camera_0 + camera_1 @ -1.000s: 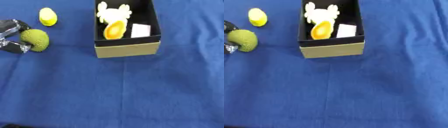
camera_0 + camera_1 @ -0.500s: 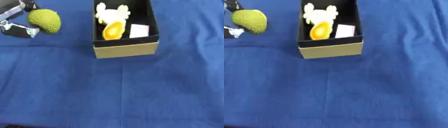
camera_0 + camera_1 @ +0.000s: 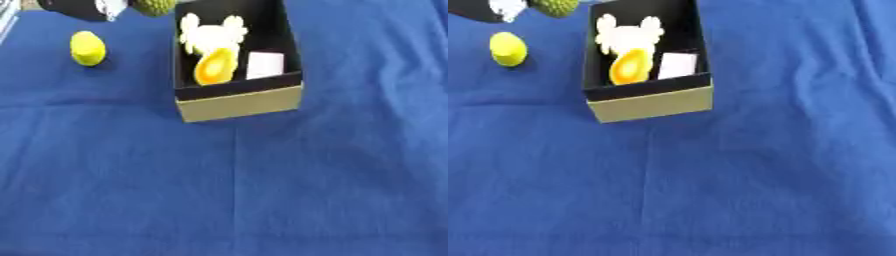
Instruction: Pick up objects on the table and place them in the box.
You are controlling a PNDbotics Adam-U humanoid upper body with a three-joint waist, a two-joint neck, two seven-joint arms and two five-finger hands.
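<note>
A black-lined cardboard box [image 3: 241, 102] stands upper centre on the blue cloth. Inside lie a pale yellow-white lobed object [image 3: 210, 34], an orange-yellow piece [image 3: 214, 67] and a small white block [image 3: 265, 65]. My left hand [image 3: 83, 7] shows at the top left edge, shut on a green bumpy fruit [image 3: 156, 6] that hangs just left of the box's far left corner, cut off by the picture's edge. A yellow lemon [image 3: 87, 48] lies on the cloth left of the box. My right hand shows in no view.
The blue cloth [image 3: 262, 190] covers the table, with a crease running down the middle. A pale strip [image 3: 7, 17] shows at the far left edge.
My left hand has carried the green fruit up and to the right, from beside the lemon to the box's far left corner. The lemon is uncovered again.
</note>
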